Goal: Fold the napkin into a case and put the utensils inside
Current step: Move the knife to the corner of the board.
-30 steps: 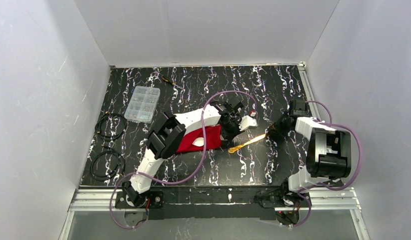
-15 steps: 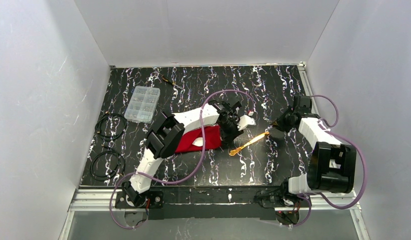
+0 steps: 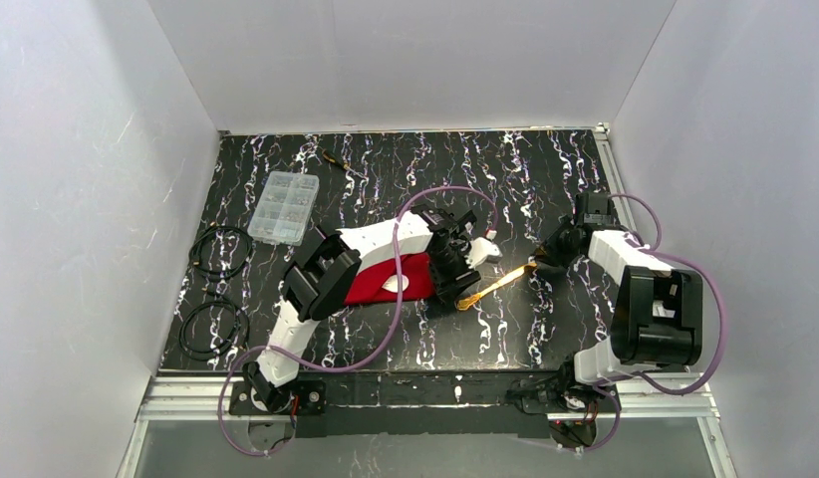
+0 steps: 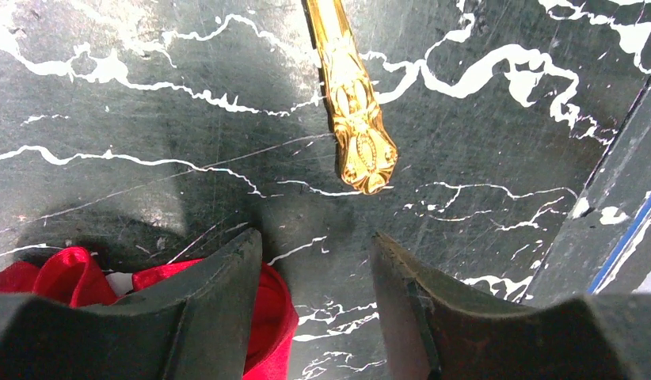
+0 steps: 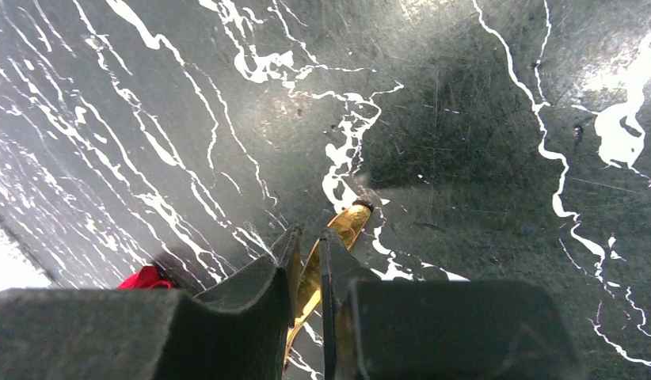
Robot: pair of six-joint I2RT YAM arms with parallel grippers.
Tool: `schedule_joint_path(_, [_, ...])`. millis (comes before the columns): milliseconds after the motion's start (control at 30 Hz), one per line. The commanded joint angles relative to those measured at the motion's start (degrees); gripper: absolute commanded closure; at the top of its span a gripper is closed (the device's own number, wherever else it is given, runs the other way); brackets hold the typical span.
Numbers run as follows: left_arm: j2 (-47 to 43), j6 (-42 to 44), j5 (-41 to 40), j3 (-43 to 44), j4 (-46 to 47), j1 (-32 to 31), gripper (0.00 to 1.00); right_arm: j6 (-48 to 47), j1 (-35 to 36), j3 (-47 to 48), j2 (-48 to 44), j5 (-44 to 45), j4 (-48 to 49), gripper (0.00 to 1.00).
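Observation:
The red napkin [image 3: 381, 284] lies folded under my left arm. A white piece that looks like the spoon [image 3: 392, 286] shows among its folds. The yellow-gold utensil [image 3: 497, 285] lies slanted on the table to its right. My left gripper [image 3: 455, 284] is open at the napkin's right edge. One of its fingers is over the red cloth [image 4: 271, 317], with bare table between the jaws [image 4: 314, 241]. The gold handle end [image 4: 358, 134] lies just ahead. My right gripper [image 3: 542, 265] is nearly shut just over the utensil's far end [image 5: 350, 222], which lies beneath the narrow jaws [image 5: 309, 241].
A clear compartment box [image 3: 283, 207] stands at the back left, with a thin black-and-yellow tool [image 3: 338, 162] behind it. Two black cable coils [image 3: 221, 249] [image 3: 208, 327] lie along the left edge. White walls enclose the table on three sides.
My left gripper has opened from shut and dropped a little toward the gold utensil's near end. The right arm shifted back over the utensil, which stayed almost in place.

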Motion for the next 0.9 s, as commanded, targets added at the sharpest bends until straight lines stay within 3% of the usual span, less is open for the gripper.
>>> schedule_joint_path(0, [1.2,-2.1,0.5,1.4,-0.2,-1.4,0.48,-1.1,0.2,-1.3,1.9,0.3,1.5,0.77])
schedule_joint_path(233, [2.9,-2.4,1.6,3.1,0.2,-2.8,0.48,-1.6,0.2,-4.1,2.4,2.2,1.6,0.78])
schedule_joint_path(700, [6.8,0.4,-4.6,1.7,1.6,-4.8,0.47,-1.9,0.2,-6.4,2.2,3.6,1.1,0.83])
schedule_joint_path(867, [8.7,2.3,-7.9,-0.3,3.9,-6.2,0.8,-1.8,0.3,-7.0,1.1,3.1,0.8,0.83])
